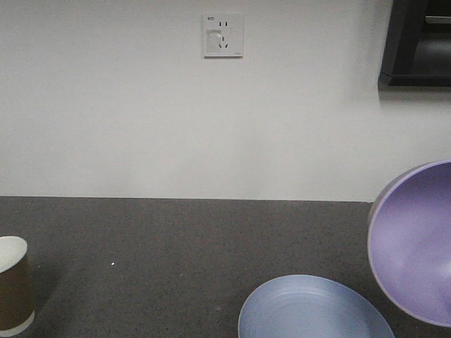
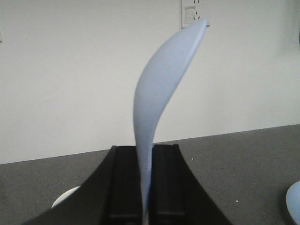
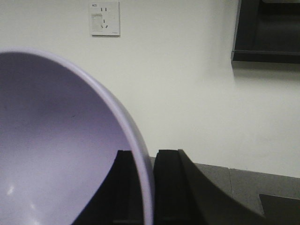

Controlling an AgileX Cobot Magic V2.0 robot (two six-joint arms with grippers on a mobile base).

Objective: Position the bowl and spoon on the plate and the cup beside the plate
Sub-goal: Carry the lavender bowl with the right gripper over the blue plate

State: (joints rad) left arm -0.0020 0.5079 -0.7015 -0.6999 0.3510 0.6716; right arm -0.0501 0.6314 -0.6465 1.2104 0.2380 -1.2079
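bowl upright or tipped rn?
Tipped. In the front view the bowl shows its inside sideways; the right gripper pinches its rim.

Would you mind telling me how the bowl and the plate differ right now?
The bowl is lavender; the plate is pale blue. The bowl is deep and tipped on its side, its rim pinched in the right gripper; the plate is shallow and lies flat on the counter. Both are round, plain and empty.
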